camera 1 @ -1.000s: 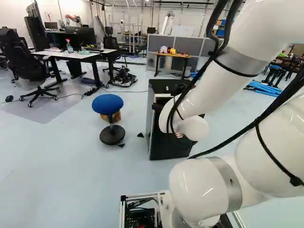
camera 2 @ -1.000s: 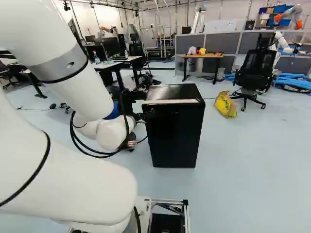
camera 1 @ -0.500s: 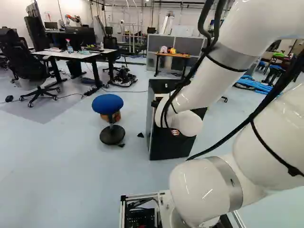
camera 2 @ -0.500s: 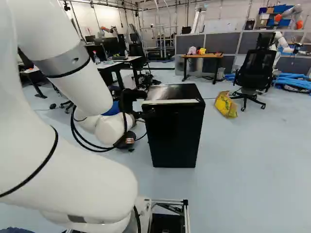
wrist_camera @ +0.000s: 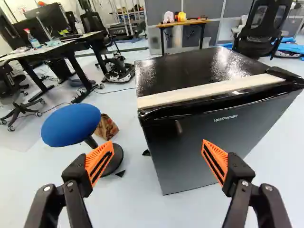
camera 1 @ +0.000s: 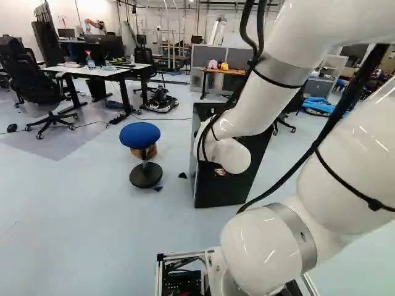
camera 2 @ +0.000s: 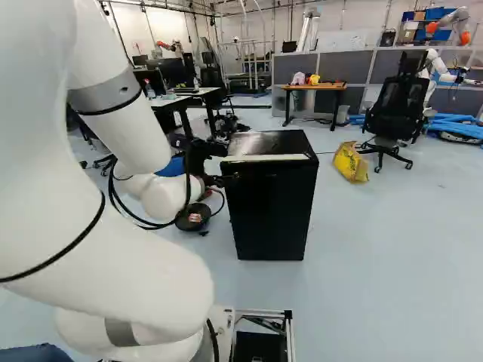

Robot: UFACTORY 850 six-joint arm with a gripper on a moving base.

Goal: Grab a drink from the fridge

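Note:
In the right base view my gripper (camera 2: 220,181) is at the upper left front edge of the black fridge (camera 2: 273,207), partly hidden by the wrist. The wrist view has the gripper (wrist_camera: 157,142) open, its orange pads wide apart with nothing between them. Ahead of it stands the fridge (wrist_camera: 199,152), its dark door shut under a pale strip along the top front edge. The finger farther from the blue stool overlaps the door in this view; whether it touches cannot be told. No drink is in sight.
A blue stool (camera 1: 140,135) stands beside the fridge, with a small patterned box (wrist_camera: 106,127) behind it. Farther off are a white desk (camera 1: 92,71), a wooden table (camera 2: 315,87), a black chair (camera 2: 394,113), a yellow bag (camera 2: 350,162) and another robot (camera 2: 441,72).
The arm's wrist and elbow have swung, the wrist going toward the left in the left base view, across the fridge. Base, fridge and stool have stayed put.

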